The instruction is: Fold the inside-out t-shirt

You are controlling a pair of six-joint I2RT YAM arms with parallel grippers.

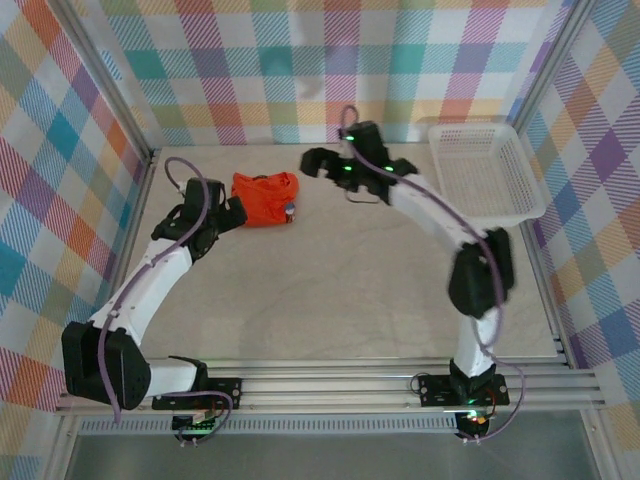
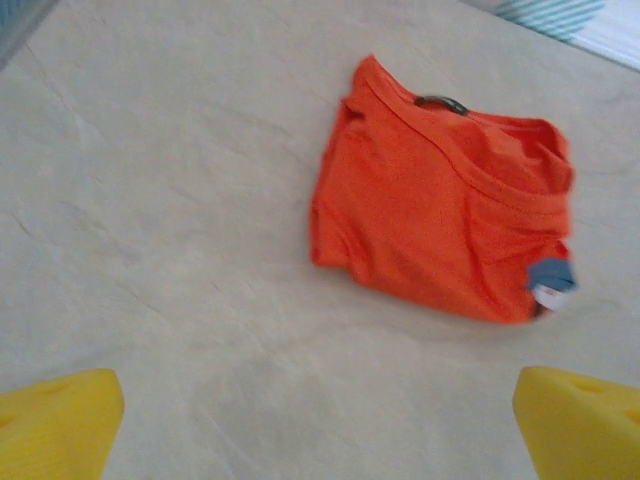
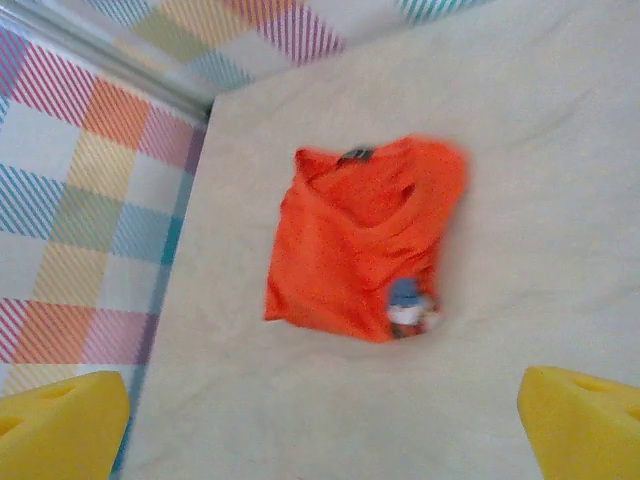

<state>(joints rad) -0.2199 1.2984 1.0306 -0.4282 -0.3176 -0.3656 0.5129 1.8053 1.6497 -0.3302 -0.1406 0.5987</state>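
Inside-out t-shirt [image 1: 265,198] lies bunched in a compact packet near the far-left corner of the tabletop [image 1: 350,300], between two open claws.

It is thin and limp and will likely sag and slide, so take it by a seamed edge or the collar [image 2: 440,150]. The packet is nearly square, its slightly longer axis along the far edge, with the label [image 2: 552,280] at its right near corner. The left claw [image 2: 320,430] and right claw [image 3: 320,425] are both spread wide and hold nothing.

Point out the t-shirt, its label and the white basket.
t-shirt [image 2: 430,230], left wrist view, middle of the folded fabric.
label [image 2: 552,273], left wrist view, blue upper part.
white basket [image 1: 485,170], top external view, bare floor.
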